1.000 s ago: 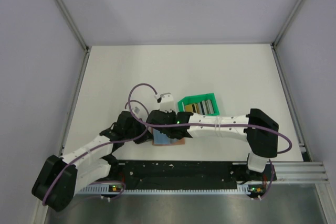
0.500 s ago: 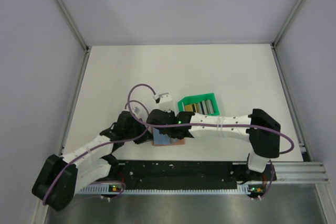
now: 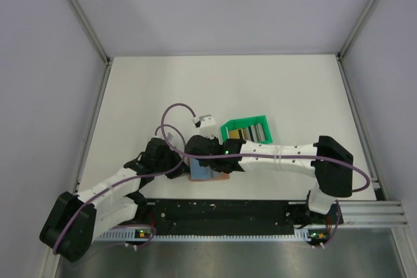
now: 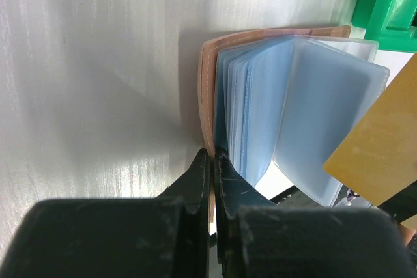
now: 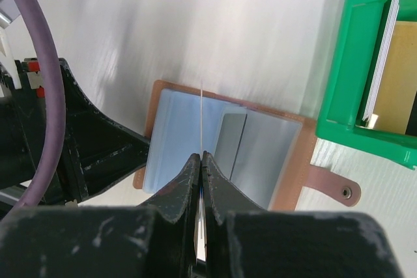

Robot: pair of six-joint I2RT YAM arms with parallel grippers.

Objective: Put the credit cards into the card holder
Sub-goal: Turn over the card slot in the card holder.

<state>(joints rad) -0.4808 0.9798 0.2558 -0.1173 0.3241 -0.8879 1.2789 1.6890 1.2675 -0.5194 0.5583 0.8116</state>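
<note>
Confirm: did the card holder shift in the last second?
No. The card holder keeps the same gap to the green tray and the black mounting bar in the top view.

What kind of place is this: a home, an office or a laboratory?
Probably a robot test cell in a laboratory: a white table closed in by plain grey panels on metal posts, with two arms bolted at its near edge.
</note>
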